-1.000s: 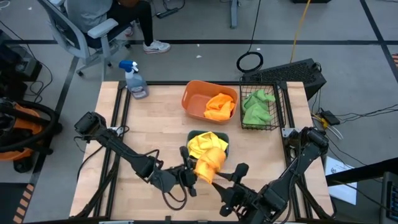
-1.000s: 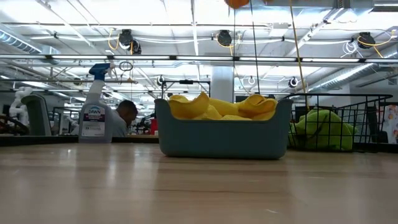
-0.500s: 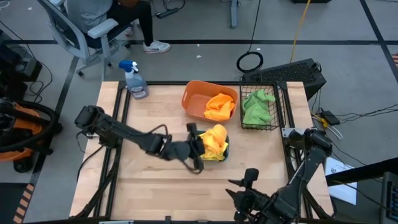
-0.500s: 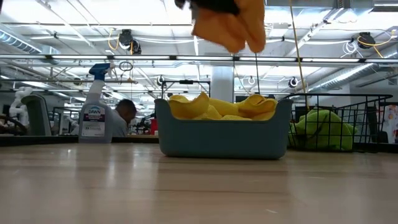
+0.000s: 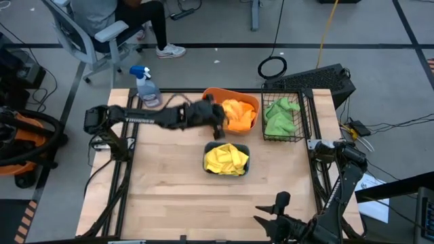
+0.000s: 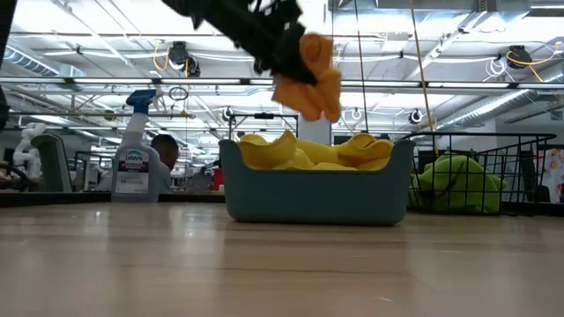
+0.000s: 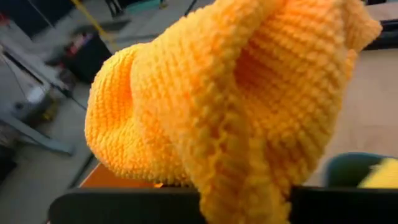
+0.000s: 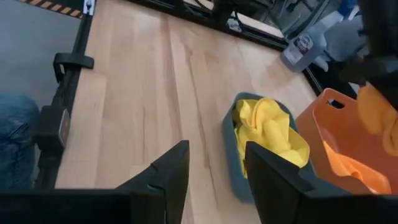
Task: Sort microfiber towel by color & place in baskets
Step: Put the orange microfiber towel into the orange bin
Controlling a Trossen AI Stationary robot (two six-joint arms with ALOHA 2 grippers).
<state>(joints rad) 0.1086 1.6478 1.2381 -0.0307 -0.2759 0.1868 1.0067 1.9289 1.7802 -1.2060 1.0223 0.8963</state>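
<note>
Orange towel (image 6: 308, 77) hanging lengthwise down, left jaws clamped on it, right jaws apart.

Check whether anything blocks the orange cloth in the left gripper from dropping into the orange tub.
Nothing visible does. The left gripper holds the orange microfiber cloth over the rounded orange plastic tub's open top, where only another orange cloth lies. The right gripper waits at the table's near edge.

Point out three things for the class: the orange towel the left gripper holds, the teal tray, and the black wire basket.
orange towel (image 6: 310, 81), low view, on its hanging folds below the gripper.
teal tray (image 6: 313, 194), low view, on its front wall.
black wire basket (image 5: 306, 115), high view, on its right side mesh.
</note>
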